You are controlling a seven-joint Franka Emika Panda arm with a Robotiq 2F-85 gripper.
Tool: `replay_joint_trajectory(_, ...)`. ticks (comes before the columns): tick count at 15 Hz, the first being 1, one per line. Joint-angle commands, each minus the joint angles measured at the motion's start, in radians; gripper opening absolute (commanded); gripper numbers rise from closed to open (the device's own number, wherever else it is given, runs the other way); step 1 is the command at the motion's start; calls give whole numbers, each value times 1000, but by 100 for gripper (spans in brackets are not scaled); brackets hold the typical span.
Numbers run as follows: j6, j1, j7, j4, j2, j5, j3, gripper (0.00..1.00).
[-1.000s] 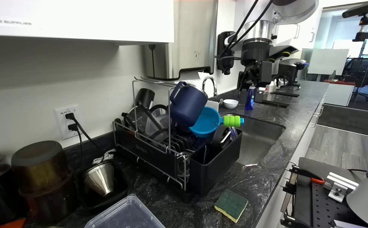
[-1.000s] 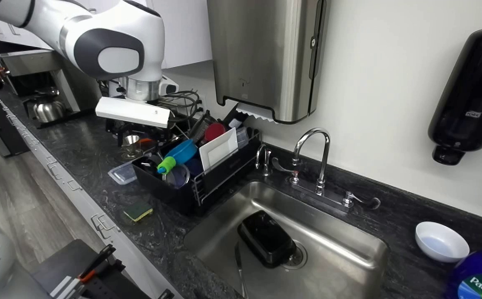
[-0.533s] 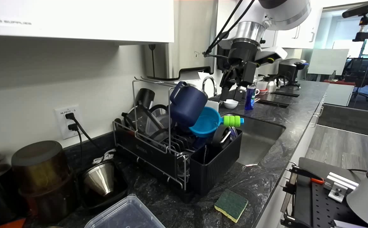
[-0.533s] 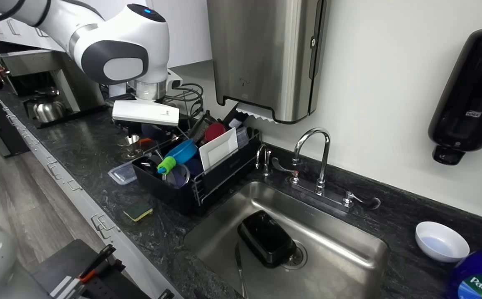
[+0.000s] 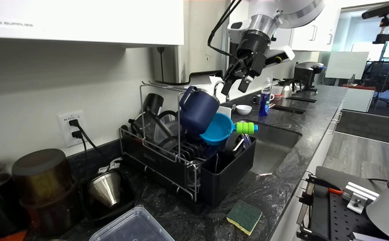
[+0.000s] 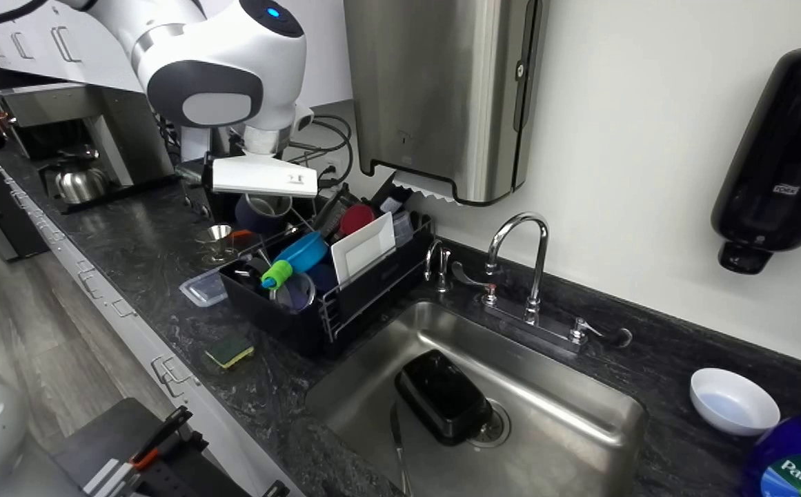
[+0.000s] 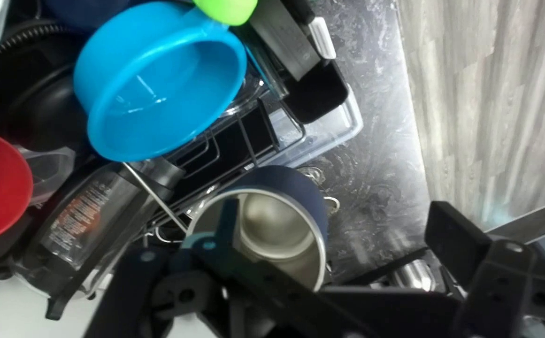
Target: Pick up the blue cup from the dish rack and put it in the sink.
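Observation:
The dark blue cup (image 5: 199, 111) sits tilted high on the wire of the black dish rack (image 5: 228, 177), its handle toward the wall. In an exterior view its rim (image 6: 259, 219) shows below the arm's white wrist housing. In the wrist view the cup (image 7: 295, 183) shows its metal inside, partly covered by one finger. My gripper (image 5: 235, 86) is open and empty, tilted, above and to the right of the cup, apart from it. The wrist view shows its fingers (image 7: 340, 225) spread wide. The steel sink (image 6: 559, 442) is beside the rack.
A light blue pot with a green handle (image 5: 217, 129) leans in the rack near the cup. A white plate (image 6: 364, 248) stands in the rack. The paper towel dispenser (image 5: 201, 40) and faucet (image 6: 541, 248) are close by. A black container (image 6: 441, 397) lies in the sink.
My gripper has moved left toward the cup, risen and tilted. In an exterior view the arm has shifted right, uncovering part of the cup. The cup and the rack have not moved.

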Motion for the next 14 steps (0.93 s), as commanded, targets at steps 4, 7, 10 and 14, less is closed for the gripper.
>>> replay_joint_trajectory(4, -104, -68, -54, 40, 52, 15, 39, 100)
replay_joint_trajectory(7, -103, -70, -53, 40, 44, 15, 45, 100)
replay_joint_trajectory(10, -103, -72, -53, 40, 43, 15, 45, 100)
replay_joint_trajectory(14, -147, -55, -117, 47, 43, 95, 19, 100)
